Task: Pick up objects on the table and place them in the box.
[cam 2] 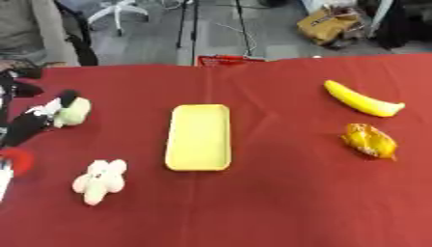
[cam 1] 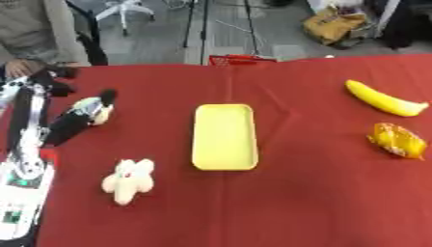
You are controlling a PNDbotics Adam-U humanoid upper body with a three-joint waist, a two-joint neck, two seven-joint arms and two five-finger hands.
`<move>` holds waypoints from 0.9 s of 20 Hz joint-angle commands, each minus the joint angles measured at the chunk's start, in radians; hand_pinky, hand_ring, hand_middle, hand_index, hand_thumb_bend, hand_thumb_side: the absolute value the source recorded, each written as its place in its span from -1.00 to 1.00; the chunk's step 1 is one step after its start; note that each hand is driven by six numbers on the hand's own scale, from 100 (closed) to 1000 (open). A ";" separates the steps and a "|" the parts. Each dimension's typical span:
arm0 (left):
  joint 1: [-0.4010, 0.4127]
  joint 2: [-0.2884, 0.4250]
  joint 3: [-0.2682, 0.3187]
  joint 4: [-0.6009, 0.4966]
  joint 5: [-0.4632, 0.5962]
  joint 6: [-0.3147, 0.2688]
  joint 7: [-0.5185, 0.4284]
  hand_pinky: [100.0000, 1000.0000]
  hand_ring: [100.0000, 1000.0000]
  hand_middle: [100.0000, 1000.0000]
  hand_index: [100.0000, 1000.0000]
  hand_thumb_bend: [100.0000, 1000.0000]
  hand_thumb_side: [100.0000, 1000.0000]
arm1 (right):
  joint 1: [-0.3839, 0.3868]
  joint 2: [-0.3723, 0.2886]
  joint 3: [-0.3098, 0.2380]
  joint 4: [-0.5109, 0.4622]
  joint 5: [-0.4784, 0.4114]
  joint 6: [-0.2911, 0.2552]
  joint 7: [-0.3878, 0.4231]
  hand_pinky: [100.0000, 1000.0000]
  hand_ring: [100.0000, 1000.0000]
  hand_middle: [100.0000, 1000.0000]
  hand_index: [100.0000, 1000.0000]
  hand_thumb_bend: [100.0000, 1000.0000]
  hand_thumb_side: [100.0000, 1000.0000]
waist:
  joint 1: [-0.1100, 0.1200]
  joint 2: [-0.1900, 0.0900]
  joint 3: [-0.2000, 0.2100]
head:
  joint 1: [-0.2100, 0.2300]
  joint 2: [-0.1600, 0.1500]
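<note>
The yellow box (cam 1: 224, 136), a shallow oblong tray, lies at the middle of the red table (cam 1: 312, 193). My left hand (cam 1: 69, 123) reaches in from the left, and one of its black fingers reaches across a pale green and white object (cam 1: 94, 111), with the others apart from it. A white plush toy (cam 1: 128, 180) lies in front of that hand. On the right lie a yellow banana (cam 1: 384, 99) and, nearer to me, an orange wrapped item (cam 1: 397, 140). My right hand shows in neither view.
My left forearm (cam 1: 21, 183), white and silver, runs along the left edge. A person stands past the far left corner, with a hand (cam 1: 17, 67) at the table's edge. A red object (cam 1: 240, 60) sits just beyond the far edge.
</note>
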 commanded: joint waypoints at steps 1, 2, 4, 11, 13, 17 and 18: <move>-0.018 0.112 -0.013 -0.035 -0.087 0.016 -0.222 0.45 0.33 0.38 0.52 1.00 -0.23 | -0.006 -0.027 -0.006 -0.024 0.001 0.000 0.004 0.15 0.36 0.52 0.67 -1.00 0.32 | 0.016 0.002 -0.001 | 0.001 -0.009; -0.017 0.147 -0.024 -0.037 -0.115 0.021 -0.275 0.46 0.34 0.38 0.53 1.00 -0.24 | -0.006 -0.028 -0.006 -0.024 0.001 0.000 0.004 0.15 0.36 0.52 0.67 -1.00 0.32 | 0.018 0.001 -0.002 | 0.000 -0.010; -0.013 0.205 -0.050 -0.040 -0.147 0.023 -0.363 0.48 0.38 0.40 0.54 1.00 -0.28 | -0.006 -0.030 -0.005 -0.024 0.001 0.000 0.005 0.15 0.36 0.52 0.67 -1.00 0.32 | 0.020 0.000 -0.003 | -0.002 -0.013; -0.018 0.303 -0.117 -0.008 -0.153 0.011 -0.507 0.50 0.42 0.42 0.57 1.00 -0.33 | -0.006 -0.034 -0.006 -0.022 -0.002 -0.001 0.005 0.15 0.36 0.52 0.67 -1.00 0.32 | 0.021 -0.003 -0.002 | -0.001 -0.020; -0.023 0.304 -0.129 0.000 -0.161 0.008 -0.500 0.50 0.43 0.43 0.57 1.00 -0.32 | -0.007 -0.033 -0.005 -0.022 -0.003 -0.001 0.006 0.15 0.36 0.52 0.67 -1.00 0.32 | 0.021 -0.003 -0.001 | 0.000 -0.021; -0.021 0.286 -0.156 0.026 -0.234 0.016 -0.427 0.51 0.44 0.45 0.57 1.00 -0.29 | -0.007 -0.032 -0.004 -0.021 -0.004 -0.003 0.008 0.15 0.36 0.52 0.67 -1.00 0.33 | 0.021 -0.003 -0.003 | 0.002 -0.023; -0.019 0.278 -0.158 0.036 -0.247 0.019 -0.412 0.51 0.44 0.45 0.57 1.00 -0.28 | -0.008 -0.032 -0.004 -0.021 -0.004 -0.003 0.008 0.15 0.36 0.52 0.67 -1.00 0.33 | 0.020 -0.002 -0.004 | 0.002 -0.023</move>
